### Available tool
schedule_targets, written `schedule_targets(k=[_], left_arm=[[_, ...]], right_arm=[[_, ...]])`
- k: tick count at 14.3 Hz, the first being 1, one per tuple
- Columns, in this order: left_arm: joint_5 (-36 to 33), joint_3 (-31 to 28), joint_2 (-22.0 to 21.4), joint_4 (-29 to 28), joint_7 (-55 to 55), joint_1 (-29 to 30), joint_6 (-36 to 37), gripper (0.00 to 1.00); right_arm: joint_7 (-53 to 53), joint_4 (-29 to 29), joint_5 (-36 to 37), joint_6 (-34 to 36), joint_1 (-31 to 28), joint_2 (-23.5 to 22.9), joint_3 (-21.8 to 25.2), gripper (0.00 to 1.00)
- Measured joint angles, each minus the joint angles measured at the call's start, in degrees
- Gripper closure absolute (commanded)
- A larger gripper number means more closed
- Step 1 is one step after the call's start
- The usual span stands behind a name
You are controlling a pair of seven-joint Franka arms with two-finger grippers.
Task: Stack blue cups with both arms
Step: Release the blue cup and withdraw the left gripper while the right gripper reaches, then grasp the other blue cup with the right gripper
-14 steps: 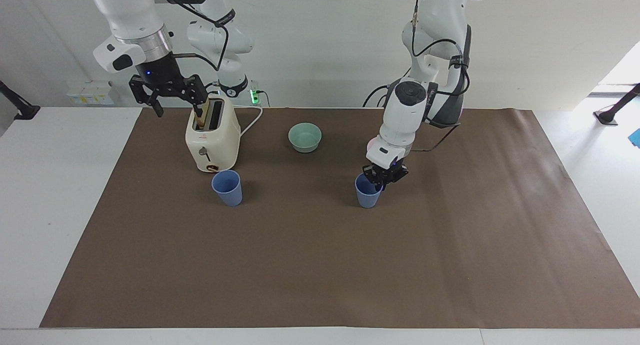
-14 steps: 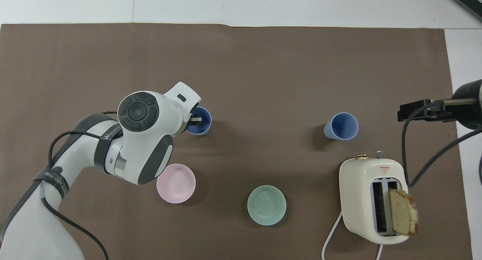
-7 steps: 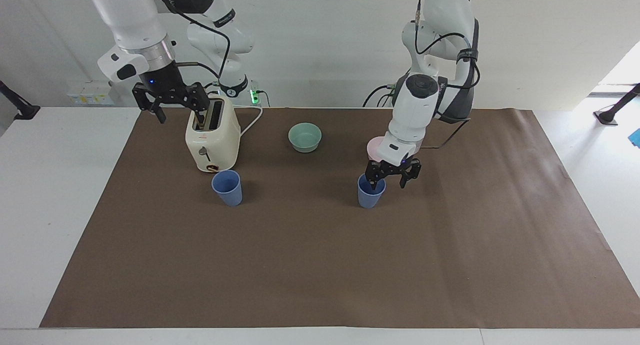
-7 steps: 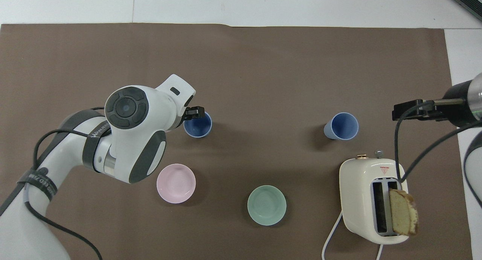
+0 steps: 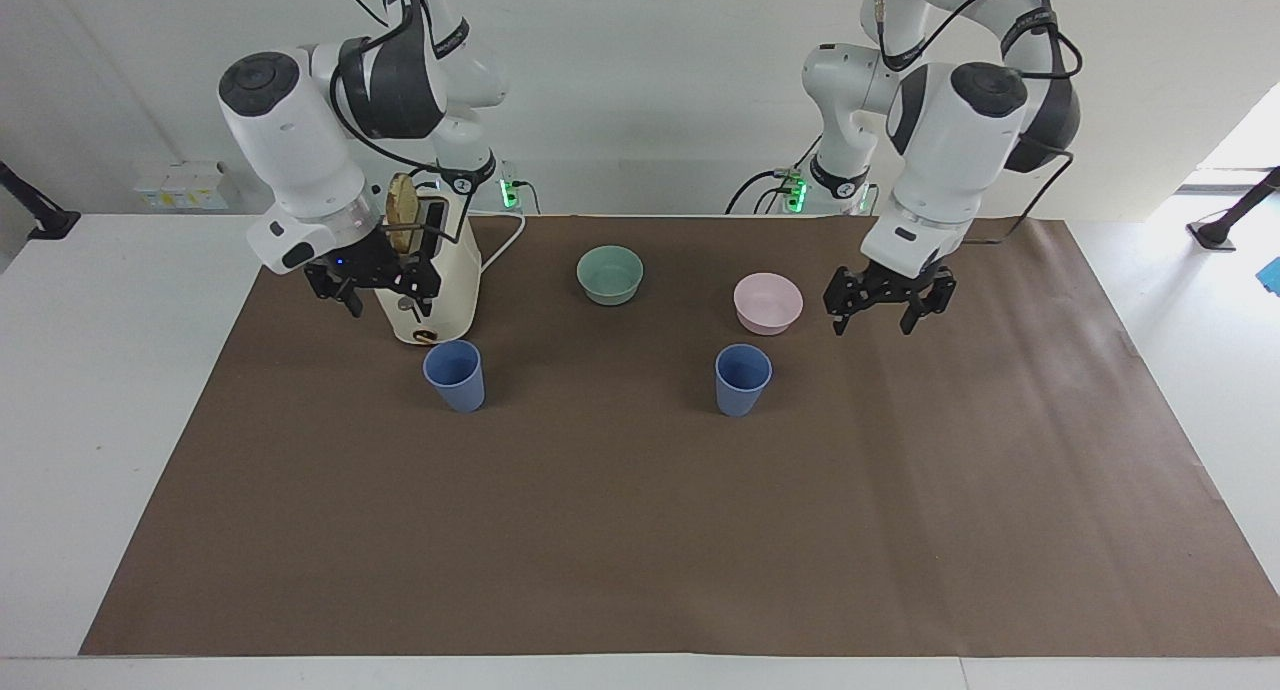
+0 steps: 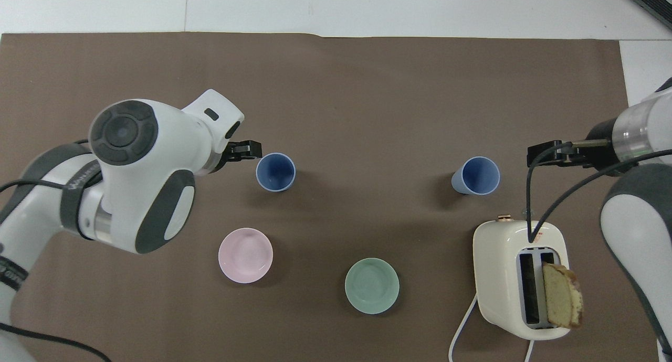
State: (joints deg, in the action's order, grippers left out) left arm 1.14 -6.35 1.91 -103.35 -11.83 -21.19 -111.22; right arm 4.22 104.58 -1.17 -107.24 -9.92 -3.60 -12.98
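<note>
Two blue cups stand upright and apart on the brown mat. One (image 5: 743,379) (image 6: 275,171) is toward the left arm's end, a little farther from the robots than the pink bowl. The other (image 5: 454,375) (image 6: 476,176) stands just in front of the toaster. My left gripper (image 5: 873,325) (image 6: 244,150) is open and empty, raised over the mat beside the pink bowl, clear of its cup. My right gripper (image 5: 385,295) (image 6: 548,154) is open and empty, hanging high beside the toaster, above and to the side of the other cup.
A cream toaster (image 5: 440,290) (image 6: 504,278) holds a slice of bread (image 5: 403,202) (image 6: 562,296) toward the right arm's end. A mint-green bowl (image 5: 610,273) (image 6: 371,285) and a pale pink bowl (image 5: 768,302) (image 6: 245,255) sit nearer the robots than the cups.
My left gripper opened off the cup's rim, rose and swung away toward the left arm's end; the cup stayed upright. My right gripper came down lower beside the toaster.
</note>
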Motion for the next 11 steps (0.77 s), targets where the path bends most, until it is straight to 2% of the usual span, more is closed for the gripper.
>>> schedule_targets(k=[3,6,10,11], left_arm=[[0.0,-0.1,0.0,5.3,7.3,4.5,6.5,0.0],[-0.1,-0.2,0.0,9.6,13.5,9.4,10.5,0.0],[-0.1,-0.2,0.2,12.7,19.8,13.8,14.4,0.0],[-0.1,-0.2,0.3,12.8,20.0,14.1,14.6,0.0]], right_arm=[[0.0,1.2,0.0,-4.1,0.3,-3.3,0.0,0.0],[0.0,5.5,0.0,-8.3,0.9,-5.1,0.0,0.0],[0.0,9.1,0.0,-11.6,1.1,-7.0,0.0,0.0],[0.0,9.5,0.0,-12.3,1.1,-7.4,0.0,0.2]])
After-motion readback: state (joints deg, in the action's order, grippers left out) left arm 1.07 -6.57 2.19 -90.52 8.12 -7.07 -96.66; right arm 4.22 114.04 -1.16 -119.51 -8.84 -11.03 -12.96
